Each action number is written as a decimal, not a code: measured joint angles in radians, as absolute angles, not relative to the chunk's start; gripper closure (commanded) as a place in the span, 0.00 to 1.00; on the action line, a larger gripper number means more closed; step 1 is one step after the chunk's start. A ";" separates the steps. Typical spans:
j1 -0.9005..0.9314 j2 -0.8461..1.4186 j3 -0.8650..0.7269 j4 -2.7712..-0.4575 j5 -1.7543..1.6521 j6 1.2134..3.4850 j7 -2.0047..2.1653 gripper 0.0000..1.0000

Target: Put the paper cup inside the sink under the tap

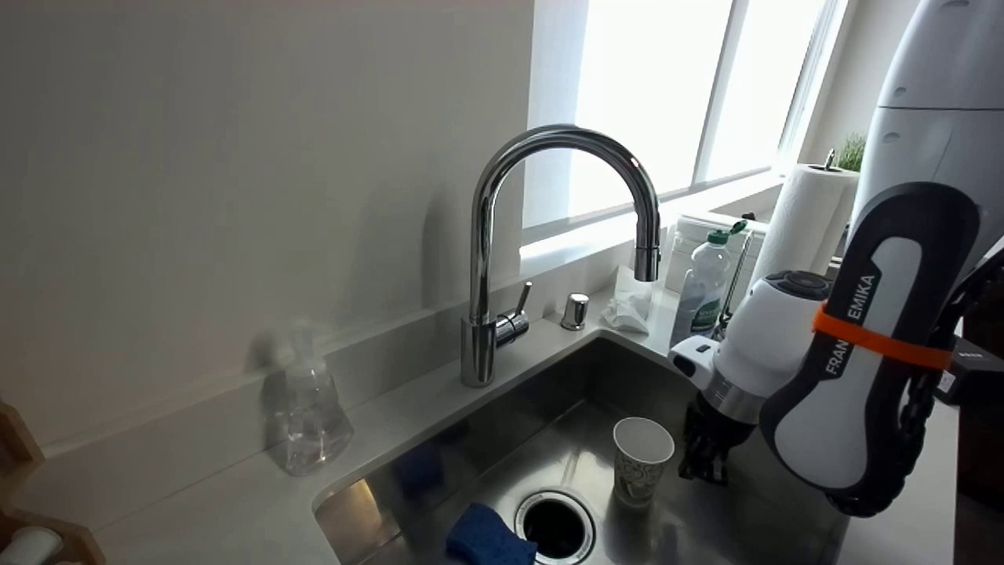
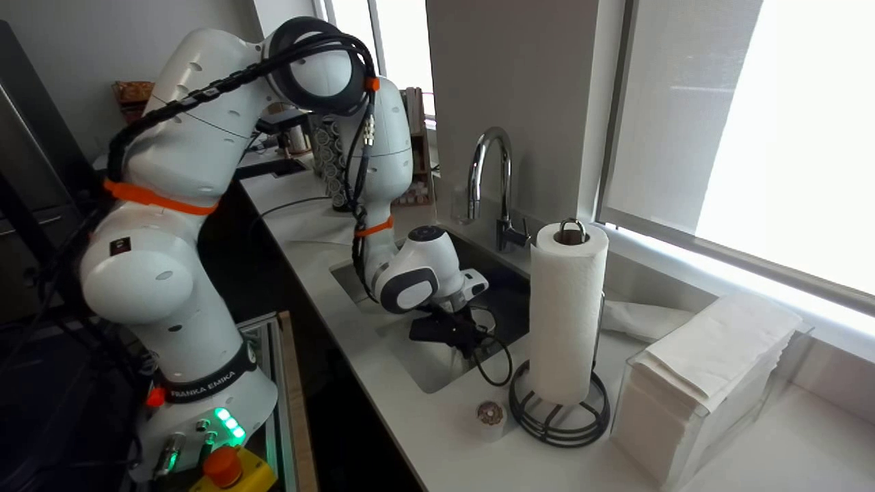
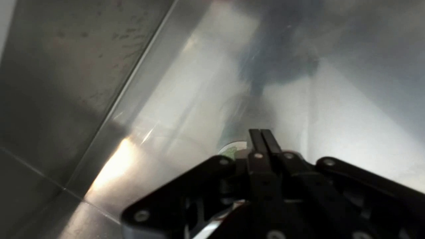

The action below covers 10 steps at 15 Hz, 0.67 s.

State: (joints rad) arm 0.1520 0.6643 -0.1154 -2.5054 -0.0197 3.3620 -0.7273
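Note:
The paper cup [image 1: 642, 461], white with a printed pattern, stands upright on the floor of the steel sink [image 1: 576, 424], beside the drain [image 1: 554, 527]. The chrome tap [image 1: 480, 259] arches over the sink; it also shows in an exterior view [image 2: 504, 178]. My gripper [image 1: 703, 472] is low in the sink beside the cup, apart from it in that view. In the wrist view its fingers [image 3: 260, 131] are together with nothing between them. A white and green sliver behind them seems to be the cup [image 3: 229, 149]. The cup is mostly hidden in that view.
A blue sponge [image 1: 488, 540] lies by the drain. A clear bottle [image 1: 314, 416] stands on the counter. A soap bottle [image 1: 710, 275] and crumpled paper [image 1: 627, 304] sit at the sink's corner. A paper-towel roll [image 2: 567, 314] and napkin holder [image 2: 711, 369] stand behind the arm.

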 measured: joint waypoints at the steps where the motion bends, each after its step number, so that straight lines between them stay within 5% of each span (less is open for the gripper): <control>1: 0.177 0.669 -0.138 -2.502 -0.032 3.373 -0.713 1.00; 10: 0.304 0.710 -0.239 -2.470 -0.083 3.404 -0.653 1.00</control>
